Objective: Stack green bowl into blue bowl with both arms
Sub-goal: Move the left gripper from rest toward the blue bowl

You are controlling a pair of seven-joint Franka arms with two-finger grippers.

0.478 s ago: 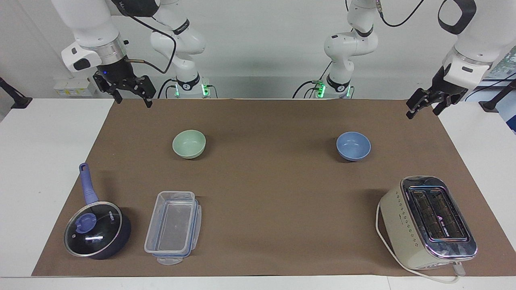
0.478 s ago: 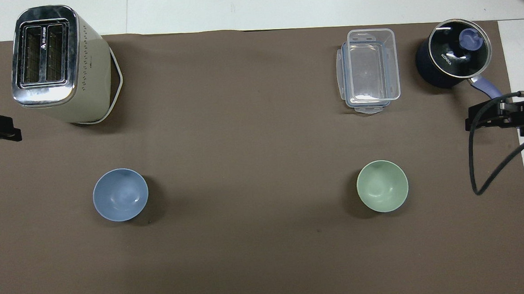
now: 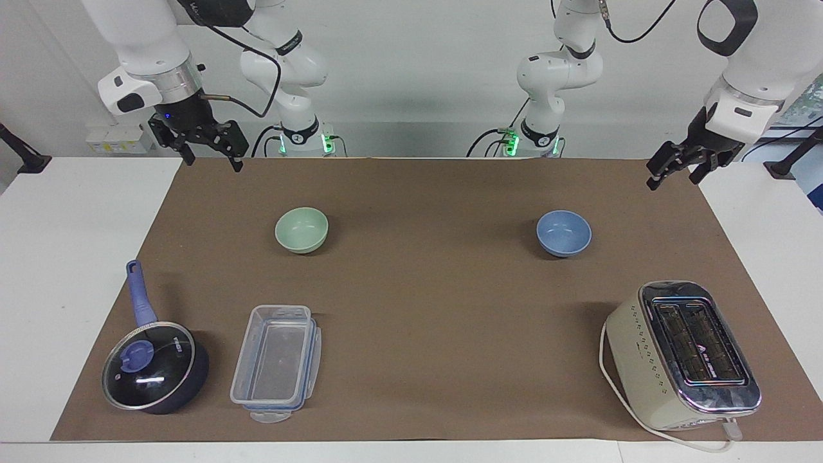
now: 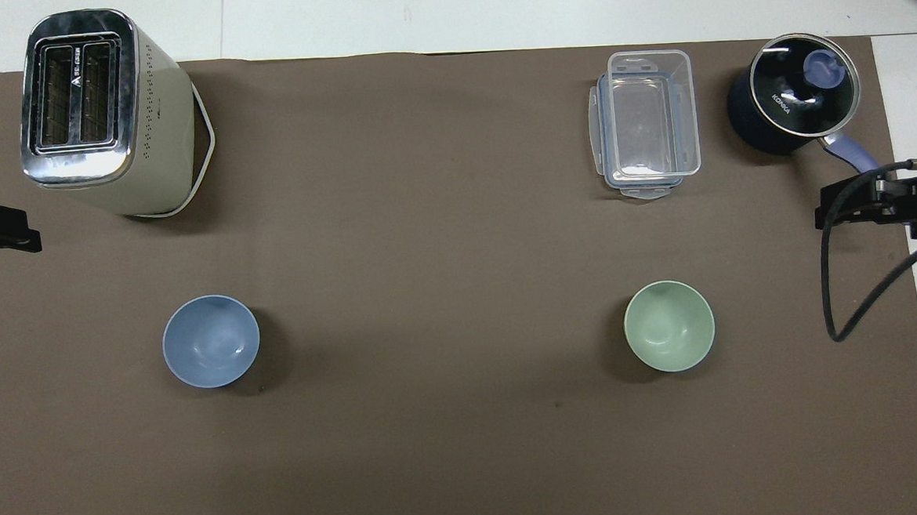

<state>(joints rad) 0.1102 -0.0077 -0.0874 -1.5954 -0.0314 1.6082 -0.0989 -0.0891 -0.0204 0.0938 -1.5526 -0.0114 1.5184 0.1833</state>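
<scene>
The green bowl (image 3: 301, 229) sits upright and empty on the brown mat toward the right arm's end; it also shows in the overhead view (image 4: 669, 326). The blue bowl (image 3: 564, 233) sits upright and empty toward the left arm's end, level with the green bowl, and shows in the overhead view (image 4: 211, 340). My right gripper (image 3: 215, 165) hangs open and empty in the air over the mat's edge near the robots. My left gripper (image 3: 672, 183) hangs open and empty over the mat's corner at its own end. Both are well apart from the bowls.
A cream toaster (image 3: 681, 354) stands farther from the robots than the blue bowl. A clear plastic container (image 3: 276, 360) and a dark blue saucepan with a glass lid (image 3: 154, 366) lie farther from the robots than the green bowl. Bare mat (image 3: 424, 289) lies between the bowls.
The left gripper has shifted very slightly. The right gripper and both bowls have not moved.
</scene>
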